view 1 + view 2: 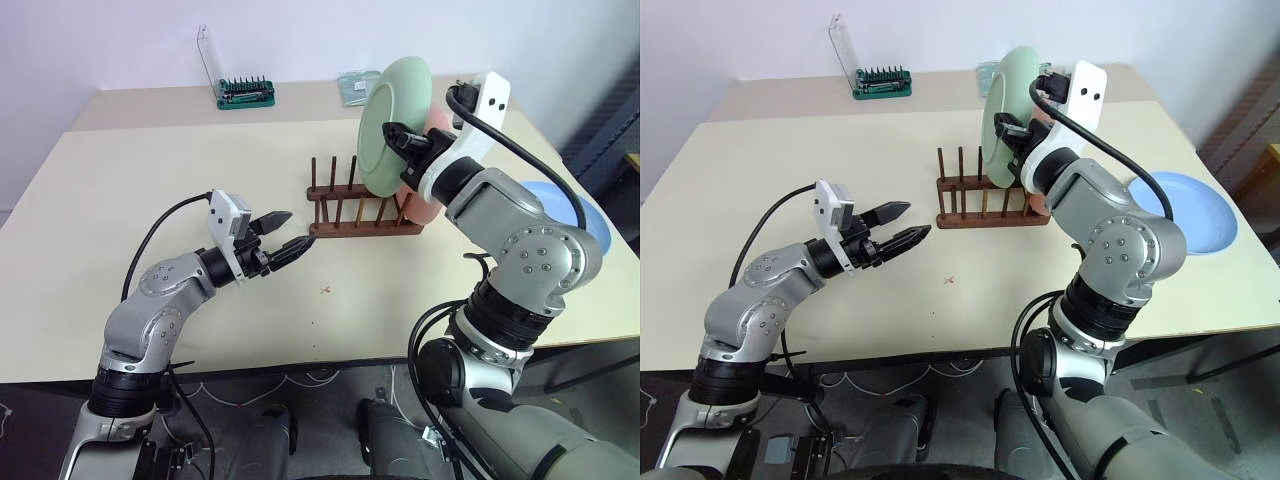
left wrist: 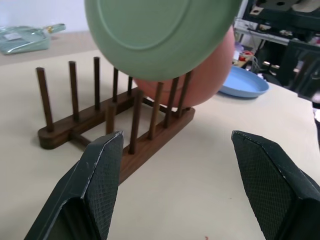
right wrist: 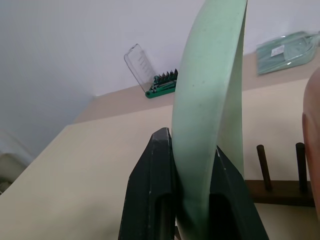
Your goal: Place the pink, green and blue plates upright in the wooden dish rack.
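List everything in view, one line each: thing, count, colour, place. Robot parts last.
green plate: one, mint green, held upright above the rack.
pink plate: one, salmon pink, standing in the rack's right end.
blue plate: one, light blue, flat on the table right of the rack.
wooden dish rack: one, dark brown, mid-table.
tool holder: one, green base with clear lid, far table.
green packet: one, pale green, far table.
table: one, beige.
left gripper: black, open, left of the rack.
right gripper: black, shut on the green plate.
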Motion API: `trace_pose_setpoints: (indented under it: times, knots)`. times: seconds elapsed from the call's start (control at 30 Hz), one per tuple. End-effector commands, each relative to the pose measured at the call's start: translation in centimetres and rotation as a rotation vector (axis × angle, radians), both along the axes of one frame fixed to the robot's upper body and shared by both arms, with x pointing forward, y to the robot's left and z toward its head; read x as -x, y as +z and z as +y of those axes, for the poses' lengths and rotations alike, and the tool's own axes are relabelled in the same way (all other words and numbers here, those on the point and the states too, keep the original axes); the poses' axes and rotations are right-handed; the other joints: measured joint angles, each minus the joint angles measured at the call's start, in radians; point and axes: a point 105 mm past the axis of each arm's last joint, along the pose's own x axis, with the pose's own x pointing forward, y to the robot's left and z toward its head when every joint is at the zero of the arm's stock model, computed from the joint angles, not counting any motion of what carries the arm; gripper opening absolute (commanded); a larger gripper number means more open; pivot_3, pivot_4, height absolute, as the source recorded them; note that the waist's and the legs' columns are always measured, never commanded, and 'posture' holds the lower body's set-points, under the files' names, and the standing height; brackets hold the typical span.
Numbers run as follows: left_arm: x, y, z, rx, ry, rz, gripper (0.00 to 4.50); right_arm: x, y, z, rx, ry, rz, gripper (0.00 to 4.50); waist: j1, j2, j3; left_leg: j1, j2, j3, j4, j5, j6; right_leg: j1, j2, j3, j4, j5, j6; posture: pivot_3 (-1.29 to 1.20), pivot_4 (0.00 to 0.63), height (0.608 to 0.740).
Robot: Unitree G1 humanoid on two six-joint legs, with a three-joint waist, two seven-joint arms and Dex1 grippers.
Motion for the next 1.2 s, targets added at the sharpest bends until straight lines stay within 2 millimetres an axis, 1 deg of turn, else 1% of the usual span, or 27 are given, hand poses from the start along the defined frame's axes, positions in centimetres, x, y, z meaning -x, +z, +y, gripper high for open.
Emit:
trace_pose_setpoints:
  times: [0.03, 0.17, 0.47, 0.53, 0.57, 0.63, 0.67, 0.7, 0.77, 0.8, 0.93, 1.03, 1.13, 1.2]
  knots:
    - [0.7, 0.8, -0.6, 0.004, -0.027, -0.038, 3.53, 0.1, 1.5, 0.2, 0.007, 0.006, -0.039, 0.0, 0.0, 0.0, 0.0, 0.0, 0.0, 0.0, 0.0, 0.0, 0.0, 0.0, 0.0, 0.0, 0.0, 0.0, 0.0, 0.0, 0.15, 0.74]
    - [0.9, 0.7, -0.7, 0.008, -0.022, -0.038, 3.53, -0.7, 0.8, 0.4, 0.024, 0.001, 0.015, 0.0, 0.0, 0.0, 0.0, 0.0, 0.0, 0.0, 0.0, 0.0, 0.0, 0.0, 0.0, 0.0, 0.0, 0.0, 0.0, 0.0, 0.15, 0.74]
    - [1.1, 0.6, -0.8, 0.011, -0.016, -0.037, 3.53, -1.4, 0.2, 0.9, 0.03, 0.022, 0.063, 0.0, 0.0, 0.0, 0.0, 0.0, 0.0, 0.0, 0.0, 0.0, 0.0, 0.0, 0.0, 0.0, 0.0, 0.0, 0.0, 0.0, 0.15, 0.74]
    - [1.1, 0.6, -0.8, 0.011, -0.015, -0.038, 3.58, -1.5, 0.3, 0.9, 0.032, 0.021, 0.063, 0.91, 0.0, 0.0, 0.0, 0.0, 0.0, 0.0, 0.0, 0.0, 0.0, 0.0, 0.0, 0.0, 0.0, 0.0, 0.0, 0.0, 0.15, 0.74]
    - [1.1, 0.6, -0.8, 0.011, -0.014, -0.038, 3.58, -1.6, 0.3, 0.9, 0.031, 0.023, 0.062, 1.29, 0.0, 0.0, 0.0, 0.0, 0.0, 0.0, 0.0, 0.0, 0.0, 0.0, 0.0, 0.0, 0.0, 0.0, 0.0, 0.0, 0.15, 0.74]
    - [1.0, 0.6, -0.8, 0.012, -0.012, -0.037, 3.58, -1.6, 0.4, 1.0, 0.03, 0.03, 0.057, 2.23, 0.0, 0.0, 0.0, 0.0, 0.0, 0.0, 0.0, 0.0, 0.0, 0.0, 0.0, 0.0, 0.0, 0.0, 0.0, 0.0, 0.15, 0.74]
    - [1.0, 0.6, -0.8, 0.013, -0.013, -0.037, 3.58, -1.6, 0.5, 1.0, 0.038, 0.025, 0.054, 2.8, 0.0, 0.0, 0.0, 0.0, 0.0, 0.0, 0.0, 0.0, 0.0, 0.0, 0.0, 0.0, 0.0, 0.0, 0.0, 0.0, 0.15, 0.74]
    - [1.0, 0.6, -0.8, 0.014, -0.014, -0.037, 3.58, -1.6, 0.5, 0.9, 0.044, 0.021, 0.052, 3.22, 0.0, 0.0, 0.0, 0.0, 0.0, 0.0, 0.0, 0.0, 0.0, 0.0, 0.0, 0.0, 0.0, 0.0, 0.0, 0.0, 0.15, 0.74]
    - [1.0, 0.5, -0.8, 0.015, -0.015, -0.036, 3.58, -1.6, 0.6, 0.9, 0.053, 0.012, 0.047, 4.27, 0.0, 0.0, 0.0, 0.0, 0.0, 0.0, 0.0, 0.0, 0.0, 0.0, 0.0, 0.0, 0.0, 0.0, 0.0, 0.0, 0.15, 0.74]
    - [1.0, 0.5, -0.9, 0.015, -0.016, -0.036, 3.58, -1.6, 0.6, 0.8, 0.056, 0.01, 0.043, 4.45, 0.0, 0.0, 0.0, 0.0, 0.0, 0.0, 0.0, 0.0, 0.0, 0.0, 0.0, 0.0, 0.0, 0.0, 0.0, 0.0, 0.15, 0.74]
    - [1.0, 0.5, -1.0, 0.015, -0.02, -0.035, 3.58, -1.5, 1.0, 1.0, 0.076, 0.011, 0.012, 4.45, 0.0, 0.0, 0.0, 0.0, 0.0, 0.0, 0.0, 0.0, 0.0, 0.0, 0.0, 0.0, 0.0, 0.0, 0.0, 0.0, 0.15, 0.74]
    - [1.0, 0.5, -1.0, 0.018, -0.026, -0.032, 3.58, -1.0, 2.3, 1.3, 0.123, 0.029, -0.067, 4.45, 0.0, 0.0, 0.0, 0.0, 0.0, 0.0, 0.0, 0.0, 0.0, 0.0, 0.0, 0.0, 0.0, 0.0, 0.0, 0.0, 0.15, 0.74]
    - [1.0, 0.5, -1.1, 0.018, -0.028, -0.032, 3.58, -0.8, 3.1, 1.1, 0.172, 0.029, -0.119, 4.45, 0.0, 0.0, 0.0, 0.0, 0.0, 0.0, 0.0, 0.0, 0.0, 0.0, 0.0, 0.0, -0.001, 0.0, 0.0, 0.0, 0.15, 0.74]
    - [1.0, 0.5, -1.1, 0.019, -0.029, -0.032, 3.58, -0.2, 4.5, 0.7, 0.25, 0.038, -0.196, 4.45, 0.0, 0.0, 0.0, 0.0, 0.0, 0.0, 0.0, 0.0, 0.0, 0.0, 0.0, 0.0, -0.001, 0.0, 0.0, 0.0, 0.15, 0.74]
